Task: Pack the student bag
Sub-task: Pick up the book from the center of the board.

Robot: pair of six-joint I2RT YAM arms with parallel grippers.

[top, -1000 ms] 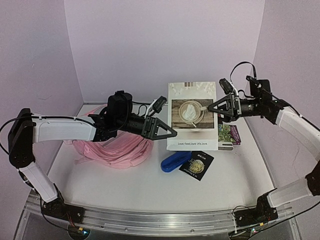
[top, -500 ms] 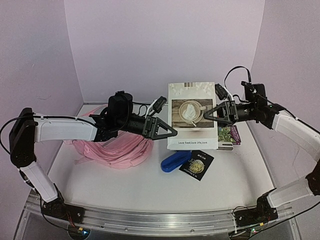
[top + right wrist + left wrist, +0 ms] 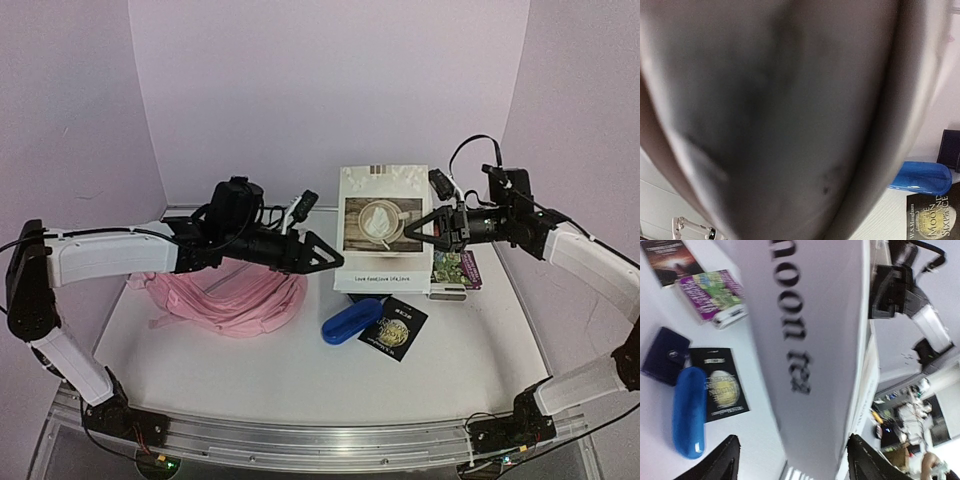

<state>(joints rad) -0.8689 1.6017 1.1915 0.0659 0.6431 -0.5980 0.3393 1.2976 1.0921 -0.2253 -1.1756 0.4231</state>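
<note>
The right end effector (image 3: 415,228) appears pinched onto the right edge of the white book (image 3: 385,225), which stands tilted above the desk (image 3: 250,370). Its own camera shows only blurred cover, so I cannot tell how deep the bite goes. The left end effector (image 3: 332,258) sits at the book's opposite lower corner with its fingers spread wide, the cover between them but not clamped. With one edge grip carrying a broad book, it may pivot or slip and drop onto the blue case (image 3: 350,323) and dark booklet (image 3: 393,328) just below. The student bag (image 3: 235,298) lies slumped behind and beneath the left end effector, with no open mouth visible. Pushing the book there could snag fabric.
</note>
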